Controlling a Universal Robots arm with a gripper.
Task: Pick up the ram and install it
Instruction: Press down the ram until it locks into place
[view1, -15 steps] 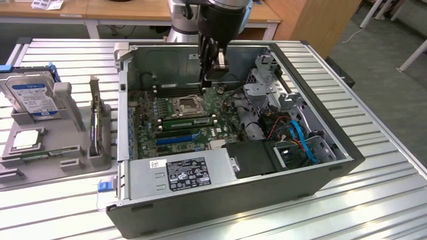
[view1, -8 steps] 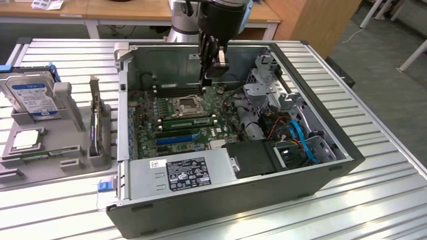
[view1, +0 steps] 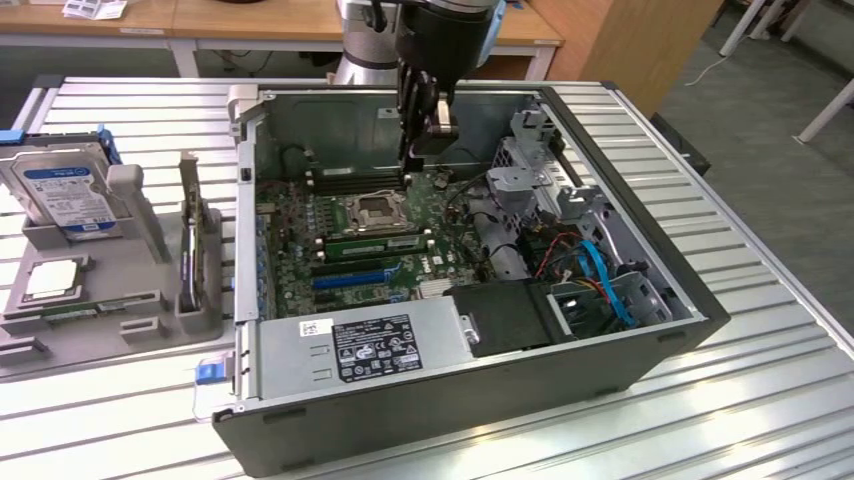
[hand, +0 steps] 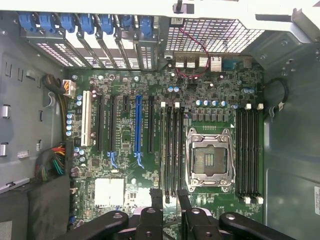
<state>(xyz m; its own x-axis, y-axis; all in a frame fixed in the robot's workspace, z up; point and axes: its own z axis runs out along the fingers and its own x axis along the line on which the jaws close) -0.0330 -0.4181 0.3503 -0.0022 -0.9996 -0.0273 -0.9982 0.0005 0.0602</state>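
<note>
My gripper (view1: 427, 150) hangs open inside the open computer case (view1: 641, 345), well above the motherboard (view1: 300, 240), with nothing between its fingers. In the wrist view the gripper (hand: 169, 197) sits over the end of the black memory slots (hand: 171, 150) beside the empty CPU socket (hand: 210, 157). One long green ram stick (view1: 378, 240) stands seated in a slot between the socket (view1: 374, 210) and the blue expansion slots (view1: 354, 275). Another green stick that looks like ram (view1: 64, 311) lies in the grey parts tray (view1: 80, 350) at the exterior view's left, far from the gripper.
The tray also holds a hard drive (view1: 64, 195), a silver CPU chip (view1: 51, 278) and an upright card (view1: 198, 250). Inside the case are a power supply (view1: 367, 345), drive cages (view1: 527, 180) and blue and red cables (view1: 601, 275). A second bank of memory slots (hand: 248, 150) flanks the socket.
</note>
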